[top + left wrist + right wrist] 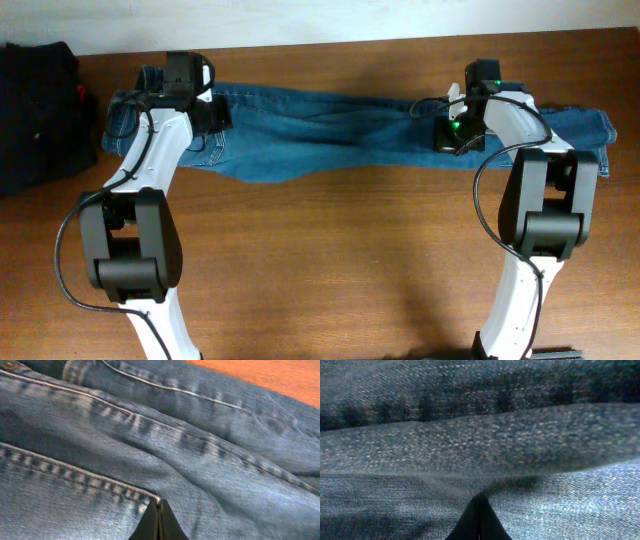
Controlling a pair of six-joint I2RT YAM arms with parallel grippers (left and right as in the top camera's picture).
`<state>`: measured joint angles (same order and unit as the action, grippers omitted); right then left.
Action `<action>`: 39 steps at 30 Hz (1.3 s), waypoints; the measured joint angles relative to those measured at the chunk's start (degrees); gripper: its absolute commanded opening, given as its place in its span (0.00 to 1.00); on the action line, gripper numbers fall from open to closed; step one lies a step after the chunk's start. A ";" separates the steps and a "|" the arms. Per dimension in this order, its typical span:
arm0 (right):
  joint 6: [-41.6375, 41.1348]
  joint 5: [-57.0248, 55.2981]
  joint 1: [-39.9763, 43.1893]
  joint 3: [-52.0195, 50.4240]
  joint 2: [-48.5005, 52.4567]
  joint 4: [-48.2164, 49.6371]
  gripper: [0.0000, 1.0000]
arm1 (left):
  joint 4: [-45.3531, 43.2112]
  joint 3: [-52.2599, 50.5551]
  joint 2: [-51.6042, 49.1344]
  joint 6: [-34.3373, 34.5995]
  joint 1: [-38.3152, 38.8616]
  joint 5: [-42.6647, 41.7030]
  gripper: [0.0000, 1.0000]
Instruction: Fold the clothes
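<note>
Stretching across the upper overhead frame, the jeans (330,125) lie flat on the table (330,260). The left gripper (159,515) at upper left and the right gripper (479,510) at upper right appear pressed together, pinching denim, likely to lift a fold.

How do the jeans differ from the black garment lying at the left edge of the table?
Colour: the jeans are faded blue, while the black garment is dark all over.
Pose: the jeans lie stretched out long across the table, while the black garment is bunched in a heap at its left edge.
Shared: both are clothing lying on the far part of the same table.
</note>
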<state>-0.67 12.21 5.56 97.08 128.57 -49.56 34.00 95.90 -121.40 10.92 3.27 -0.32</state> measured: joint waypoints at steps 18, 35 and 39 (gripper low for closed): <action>0.68 -0.11 0.00 -0.94 -0.48 -1.44 0.04 | 0.70 0.76 -7.82 -0.72 0.00 2.93 0.00; 0.74 -3.58 3.19 -1.33 -0.68 -17.70 0.04 | 25.05 2.71 -7.17 3.26 6.40 7.08 0.00; 0.72 -4.46 5.62 -2.08 -0.68 -21.40 0.04 | 32.20 2.54 -7.17 4.31 10.62 7.37 0.00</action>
<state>0.05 7.75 11.18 95.00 127.90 -70.96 66.19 98.43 -128.57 15.22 13.89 7.05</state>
